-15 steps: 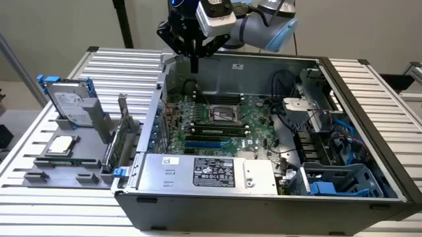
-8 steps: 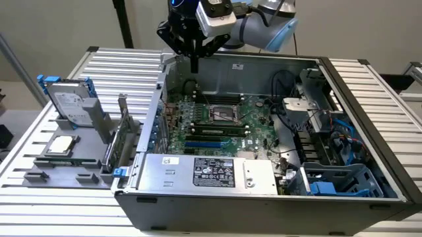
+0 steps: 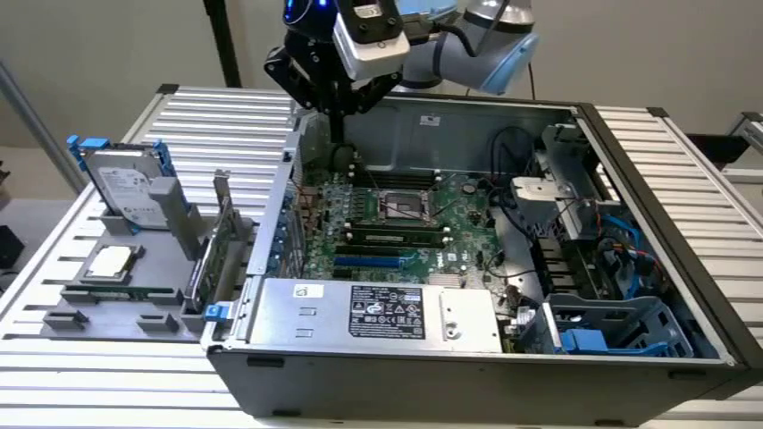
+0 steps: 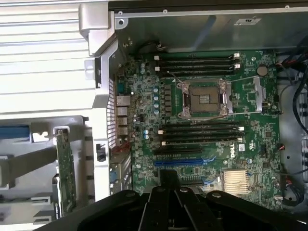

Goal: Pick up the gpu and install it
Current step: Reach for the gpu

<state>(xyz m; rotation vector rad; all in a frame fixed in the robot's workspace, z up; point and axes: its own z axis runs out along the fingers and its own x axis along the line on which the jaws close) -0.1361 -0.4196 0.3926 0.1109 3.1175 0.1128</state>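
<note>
"Where's the gpu?"
"On edge in the grey holder, nine o'clock of the case in the exterior view."
"The gripper?"
"Fingers closed on nothing, above the motherboard's eleven o'clock corner. Its logo reads DELL."

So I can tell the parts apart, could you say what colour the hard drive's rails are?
The rails are blue, clearest in exterior view.
</note>
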